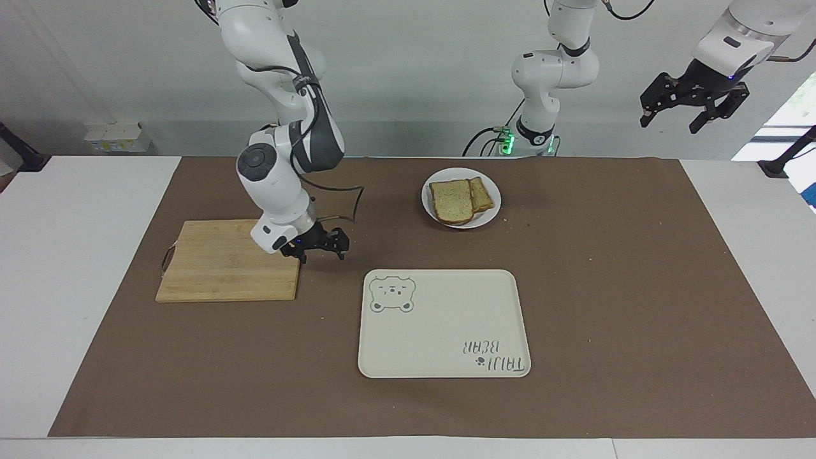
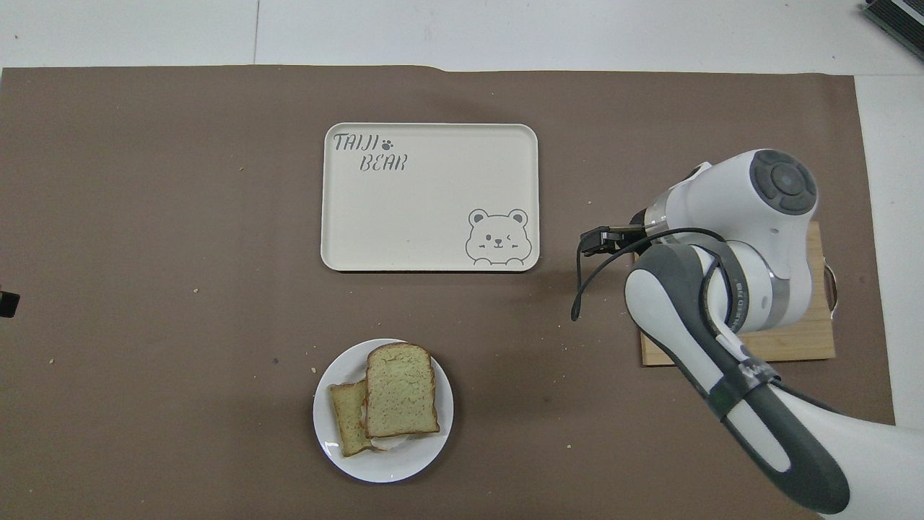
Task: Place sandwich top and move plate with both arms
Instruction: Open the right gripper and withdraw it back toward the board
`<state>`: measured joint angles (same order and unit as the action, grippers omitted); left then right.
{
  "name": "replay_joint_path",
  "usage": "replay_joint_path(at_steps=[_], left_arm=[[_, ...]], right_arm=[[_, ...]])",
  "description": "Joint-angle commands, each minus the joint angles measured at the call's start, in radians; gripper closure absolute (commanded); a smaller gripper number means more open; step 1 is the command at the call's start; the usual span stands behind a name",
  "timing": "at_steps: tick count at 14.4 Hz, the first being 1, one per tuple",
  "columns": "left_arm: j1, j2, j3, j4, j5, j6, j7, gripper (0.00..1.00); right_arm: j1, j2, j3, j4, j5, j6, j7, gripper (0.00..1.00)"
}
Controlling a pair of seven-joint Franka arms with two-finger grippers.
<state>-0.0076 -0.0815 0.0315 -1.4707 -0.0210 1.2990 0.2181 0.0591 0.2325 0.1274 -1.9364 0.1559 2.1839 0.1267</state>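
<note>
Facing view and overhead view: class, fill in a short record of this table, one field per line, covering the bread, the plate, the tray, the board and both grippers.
sandwich top: lies on the plate, over another slice
plate: near the robots, mid-table
tray: bare, farther from the robots than the plate
cutting board: toward the right arm's end
right gripper: open, holding nothing, over the mat by the cutting board's edge
left gripper: open, raised past the left arm's end, waiting

bear tray [image 1: 446, 331] mid-mat | cutting board [image 1: 217, 264] toward right arm's end
</note>
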Motion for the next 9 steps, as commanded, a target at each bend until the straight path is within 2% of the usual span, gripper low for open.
replay_joint_path(at_steps=[1, 5, 7, 9], left_arm=[[-0.015, -0.024, 0.008, -0.025, 0.006, 0.0, -0.011, 0.0], [-0.014, -0.024, 0.008, -0.025, 0.006, 0.003, -0.011, 0.0], [-0.014, -0.024, 0.008, -0.025, 0.006, -0.004, -0.011, 0.0], [-0.015, -0.024, 0.008, -0.025, 0.006, -0.003, -0.011, 0.0]], right_arm=[[-0.045, -0.024, 0.009, 0.043, -0.032, -0.015, 0.002, 0.0], [-0.077, -0.053, 0.009, 0.183, -0.179, -0.169, 0.001, 0.0], [-0.084, -0.074, 0.003, 0.237, -0.188, -0.248, 0.001, 0.0], [-0.099, -0.12, -0.011, 0.249, -0.188, -0.285, 0.001, 0.0]])
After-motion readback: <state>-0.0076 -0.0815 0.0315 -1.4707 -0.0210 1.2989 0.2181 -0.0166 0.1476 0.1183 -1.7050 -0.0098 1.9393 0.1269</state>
